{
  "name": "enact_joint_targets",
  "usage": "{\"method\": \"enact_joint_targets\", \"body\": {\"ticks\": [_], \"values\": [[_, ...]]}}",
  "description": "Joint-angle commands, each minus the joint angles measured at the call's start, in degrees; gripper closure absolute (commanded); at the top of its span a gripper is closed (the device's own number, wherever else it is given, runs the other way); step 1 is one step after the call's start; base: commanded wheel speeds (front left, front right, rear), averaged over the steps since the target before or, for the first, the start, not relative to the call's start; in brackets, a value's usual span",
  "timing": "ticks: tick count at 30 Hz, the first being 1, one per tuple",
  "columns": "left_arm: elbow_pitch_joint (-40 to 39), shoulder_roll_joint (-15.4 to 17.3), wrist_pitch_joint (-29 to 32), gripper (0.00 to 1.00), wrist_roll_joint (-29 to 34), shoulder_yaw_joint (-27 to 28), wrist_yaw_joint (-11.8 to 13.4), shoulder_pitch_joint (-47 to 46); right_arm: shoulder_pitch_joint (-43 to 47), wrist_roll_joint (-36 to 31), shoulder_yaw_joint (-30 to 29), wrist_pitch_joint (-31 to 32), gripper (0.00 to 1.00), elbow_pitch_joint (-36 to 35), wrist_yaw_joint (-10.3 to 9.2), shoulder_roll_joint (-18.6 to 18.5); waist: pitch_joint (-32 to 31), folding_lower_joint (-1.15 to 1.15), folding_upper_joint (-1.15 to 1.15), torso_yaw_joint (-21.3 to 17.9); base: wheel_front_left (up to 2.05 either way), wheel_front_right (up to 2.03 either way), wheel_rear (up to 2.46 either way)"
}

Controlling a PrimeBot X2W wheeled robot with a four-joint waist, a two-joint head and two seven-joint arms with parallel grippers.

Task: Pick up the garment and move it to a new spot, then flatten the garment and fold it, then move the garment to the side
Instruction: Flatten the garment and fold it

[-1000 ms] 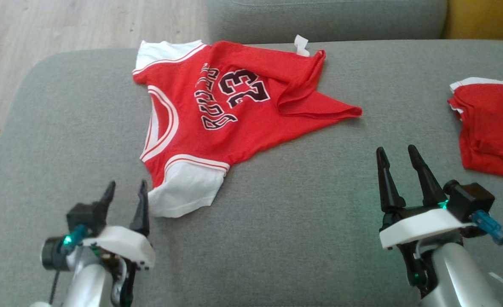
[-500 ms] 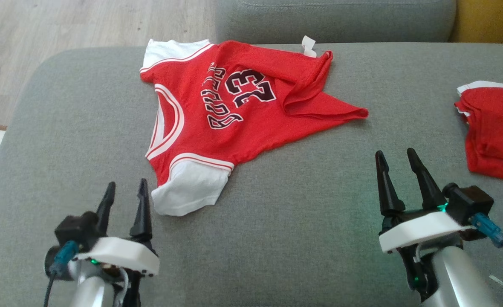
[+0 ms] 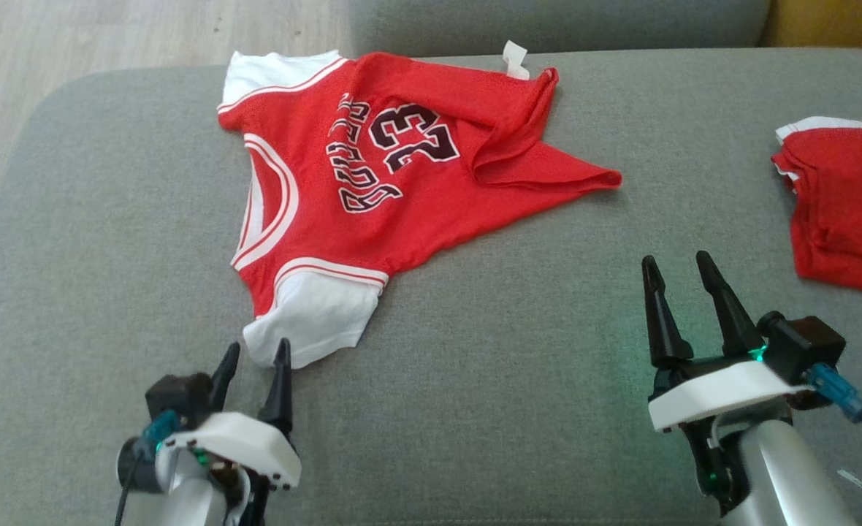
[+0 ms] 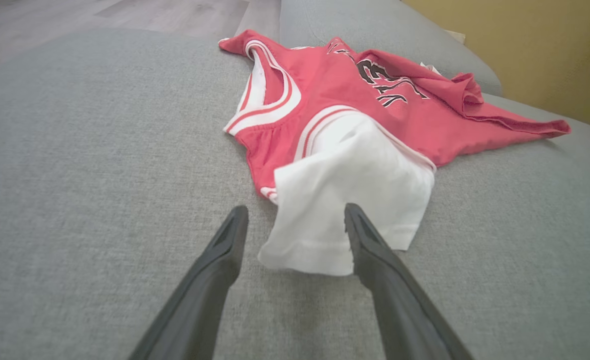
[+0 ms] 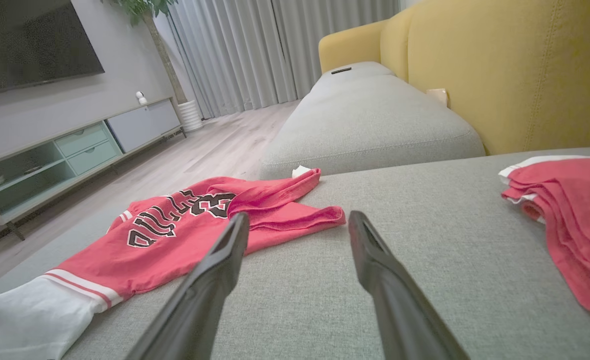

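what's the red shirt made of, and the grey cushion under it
Red shirt: thin, matte knit, probably a sports mesh; it drapes in soft folds and shows a fine grain up close. Grey cushion: woven upholstery cloth over padding, it seems; flecked matte weave, rounded edges.

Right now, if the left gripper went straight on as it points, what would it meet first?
Probably the white sleeve of the red jersey, just ahead of the left gripper's open fingers; depth unclear.
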Motion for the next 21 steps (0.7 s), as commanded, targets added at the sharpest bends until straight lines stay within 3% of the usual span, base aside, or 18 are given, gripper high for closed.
{"method": "enact_joint_targets", "body": {"ticks": [1, 5, 12, 13, 15, 21], "values": [[-0.63, 0.27, -0.53, 0.0, -0.03, 1.43, 0.46, -3.49, -1.72, -0.15, 1.38, 0.01, 0.0, -2.08, -0.05, 0.07, 0.47, 0.0, 0.0, -0.41, 0.0, 0.0, 0.0], [0.82, 0.26, -0.53, 0.0, 0.08, 2.52, 1.39, -5.11, -2.01, -0.15, 1.4, 0.01, 0.0, -2.14, -0.05, 0.03, 1.24, 0.0, 0.0, -1.11, 0.0, 0.0, 0.0], [3.31, 0.26, -0.53, 0.0, 0.44, 2.2, 0.54, -6.71, -2.16, -0.11, 1.31, -0.14, 0.0, -1.95, -0.05, -0.01, 1.64, 0.0, 0.0, -1.85, 0.0, 0.0, 0.0], [3.56, 0.26, -0.53, 0.06, 0.32, 2.04, 0.25, -6.88, -2.2, -0.09, 1.37, -0.16, 0.0, -1.92, -0.05, -0.01, 1.66, 0.0, 0.0, -1.94, 0.0, 0.0, 0.0], [3.64, 0.26, -0.53, 1.0, -0.22, 1.73, -0.48, -7.18, -2.35, -0.08, 1.4, -0.18, 0.0, -1.86, -0.05, 0.0, 1.67, 0.0, 0.0, -2.11, 0.0, 0.0, 0.0], [-0.57, 0.26, -0.53, 1.0, -2.77, 1.83, -1.86, -7.21, -2.6, -0.09, 1.11, -0.44, 0.0, -1.43, -0.05, 0.05, 1.5, 0.0, 0.0, -1.96, 0.0, 0.0, 0.0]]}}
